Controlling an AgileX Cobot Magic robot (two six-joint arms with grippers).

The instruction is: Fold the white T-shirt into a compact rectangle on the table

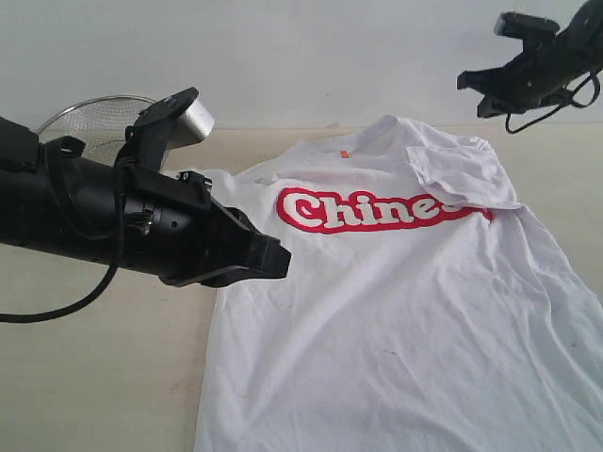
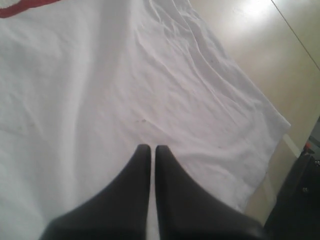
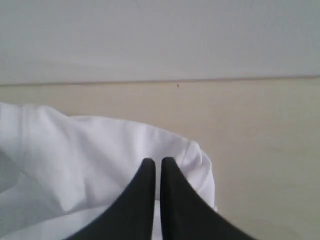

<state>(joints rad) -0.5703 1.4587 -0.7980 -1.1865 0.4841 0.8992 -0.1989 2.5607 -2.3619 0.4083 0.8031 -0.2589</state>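
The white T-shirt (image 1: 396,320) lies flat, chest up, on the table (image 1: 94,377). Its red lettering (image 1: 367,209) and orange neck tag (image 1: 345,153) are visible. The sleeve (image 1: 462,174) on the right is folded inward and covers the end of the lettering. My left gripper (image 1: 283,259) hovers over the shirt's left side, shut and empty. The left wrist view shows its fingers together (image 2: 152,148) above wrinkled cloth (image 2: 100,90). My right gripper (image 1: 468,87) is raised at the far right, shut and empty (image 3: 157,161), above the folded sleeve (image 3: 90,150).
A steel mesh bowl (image 1: 89,127) stands at the back left, partly behind my left arm. A pale wall (image 1: 283,56) runs along the table's far edge. Bare tabletop (image 2: 260,55) lies beside the shirt's hem, and more of it (image 3: 250,130) stretches beyond the sleeve.
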